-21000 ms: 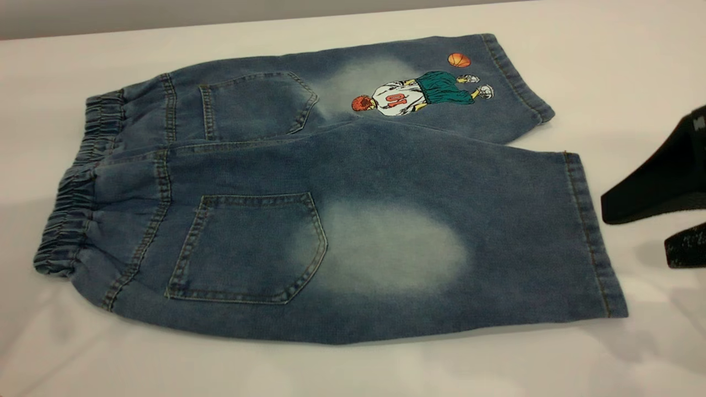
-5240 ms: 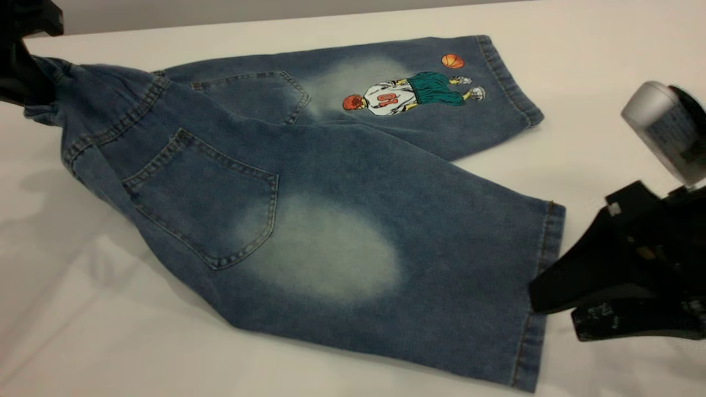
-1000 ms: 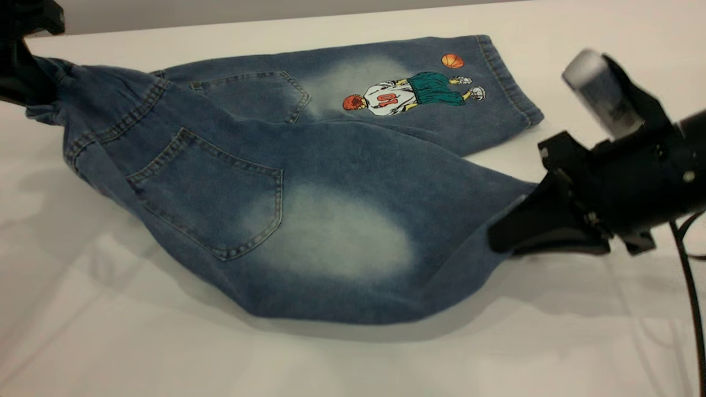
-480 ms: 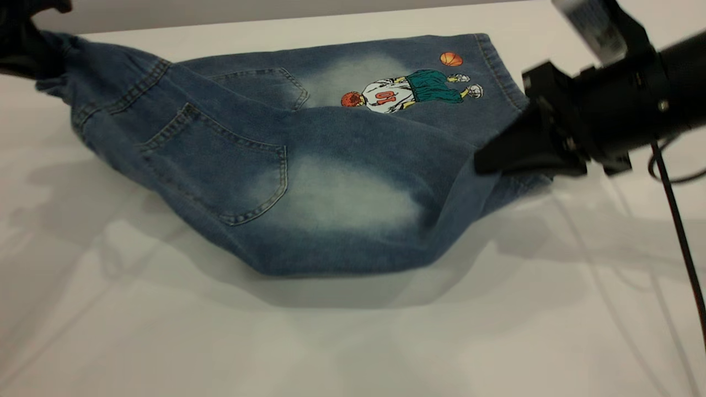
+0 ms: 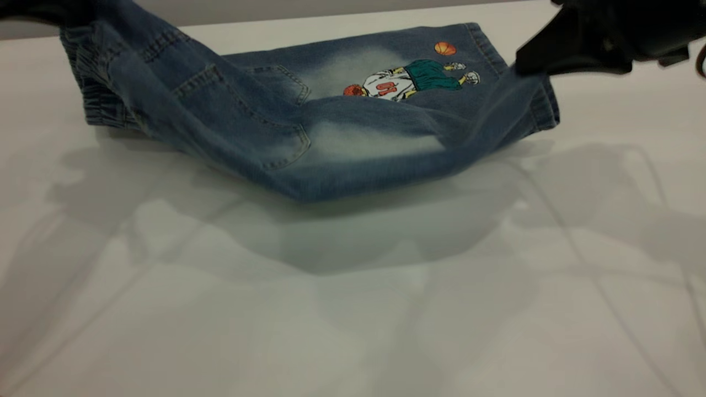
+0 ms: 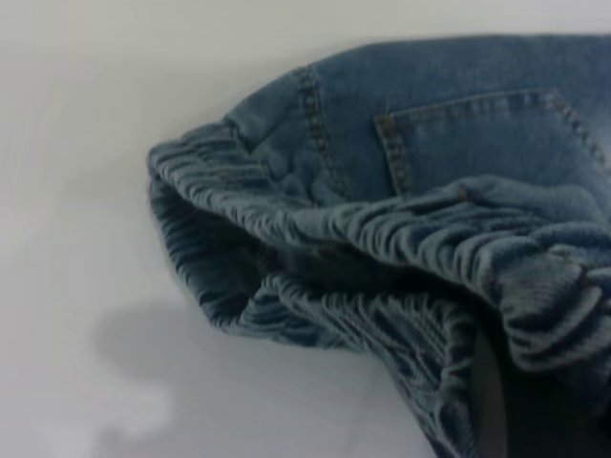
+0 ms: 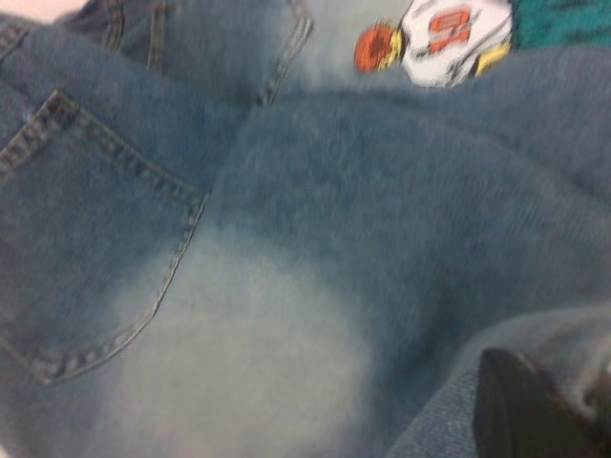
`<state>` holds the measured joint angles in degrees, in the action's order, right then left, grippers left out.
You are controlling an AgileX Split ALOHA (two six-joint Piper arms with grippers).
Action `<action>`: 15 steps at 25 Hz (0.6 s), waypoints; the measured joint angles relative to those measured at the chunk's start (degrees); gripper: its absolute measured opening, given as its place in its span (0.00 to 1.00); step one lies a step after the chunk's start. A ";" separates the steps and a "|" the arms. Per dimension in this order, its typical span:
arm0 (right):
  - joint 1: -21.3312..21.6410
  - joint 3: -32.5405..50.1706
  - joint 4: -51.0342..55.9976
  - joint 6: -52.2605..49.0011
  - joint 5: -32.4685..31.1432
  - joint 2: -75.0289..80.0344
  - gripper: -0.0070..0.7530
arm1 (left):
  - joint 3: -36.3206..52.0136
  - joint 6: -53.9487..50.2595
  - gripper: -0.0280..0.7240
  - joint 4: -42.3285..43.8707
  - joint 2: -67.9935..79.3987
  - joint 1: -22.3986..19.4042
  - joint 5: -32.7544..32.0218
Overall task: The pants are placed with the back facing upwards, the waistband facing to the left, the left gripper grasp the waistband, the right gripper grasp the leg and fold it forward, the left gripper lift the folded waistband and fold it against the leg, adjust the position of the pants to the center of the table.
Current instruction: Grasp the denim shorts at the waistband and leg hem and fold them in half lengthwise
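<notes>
The blue denim pants point(image 5: 248, 127) hang between my two grippers above the white table point(image 5: 353, 309). My left gripper point(image 5: 66, 14) at the far left is shut on the ruched waistband point(image 5: 99, 105), which the left wrist view shows bunched point(image 6: 382, 248) round a dark finger point(image 6: 506, 401). My right gripper point(image 5: 527, 59) at the far right is shut on the hem of the leg point(image 5: 375, 144) with the pale patch. That leg sags over the leg with the basketball-player print point(image 5: 408, 80). The right wrist view shows the pale patch point(image 7: 248, 353) and a black finger point(image 7: 520, 405).
Shadows of the arms and the cloth fall on the bare tabletop nearer the camera. The table's far edge point(image 5: 331, 16) runs just behind the pants, with a grey wall beyond it.
Both grippers have moved, the right one up and towards the far edge, and have carried the waistband and the plain leg's hem. The plain leg now drapes over the printed leg, and the fold line has shifted away from the camera.
</notes>
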<state>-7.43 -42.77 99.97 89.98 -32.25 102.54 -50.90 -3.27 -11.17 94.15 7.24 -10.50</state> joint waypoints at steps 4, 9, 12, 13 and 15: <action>0.00 -2.46 -0.17 0.00 1.29 0.49 0.02 | -2.38 -0.90 0.13 0.03 0.29 0.00 -2.14; 0.00 -6.54 -0.28 0.00 2.75 0.91 0.02 | -5.68 -1.76 0.13 0.07 3.61 -0.18 -4.72; 0.00 -9.27 -2.57 0.00 2.75 2.54 0.02 | -7.62 -1.76 0.13 0.16 6.90 -0.18 -6.93; 0.00 -10.10 -3.46 0.00 2.75 3.14 0.02 | -8.43 -1.76 0.13 0.23 8.11 -0.18 -7.56; 0.00 -12.38 -5.03 -0.85 2.75 4.90 0.02 | -10.29 -1.76 0.13 0.66 10.17 -0.18 -8.47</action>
<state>-7.43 -55.15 94.94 89.13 -29.50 107.43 -61.20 -5.04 -10.52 104.31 7.06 -18.97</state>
